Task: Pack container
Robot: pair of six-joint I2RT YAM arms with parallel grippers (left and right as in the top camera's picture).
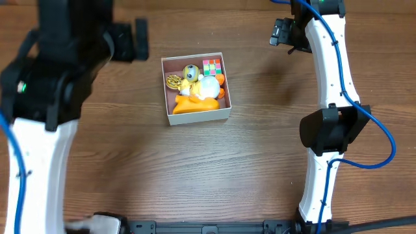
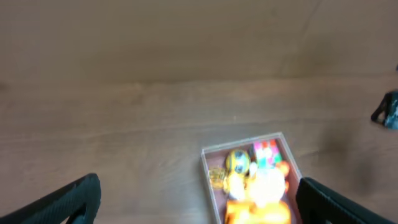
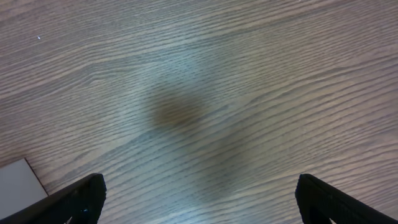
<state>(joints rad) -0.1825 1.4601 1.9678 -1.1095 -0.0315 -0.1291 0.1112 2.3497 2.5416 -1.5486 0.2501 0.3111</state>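
The container [image 1: 200,116], a square white-walled box, sits mid-table. It holds a yellow toy [image 1: 190,73], a colourful cube [image 1: 212,65], a white ball [image 1: 209,86] and an orange toy [image 1: 195,104]. My left gripper [image 1: 139,39] hangs high to the left of the box. In the left wrist view it [image 2: 202,205] is open and empty, with the blurred container [image 2: 208,180] far below between its fingers. My right gripper [image 1: 281,32] is to the right of the box, beyond its far edge. In the right wrist view it [image 3: 202,202] is open and empty over bare wood.
The wooden table [image 1: 260,162] carries only the box. A pale flat corner [image 3: 18,183] shows at the lower left of the right wrist view. The right gripper also shows at the right edge of the left wrist view [image 2: 387,111].
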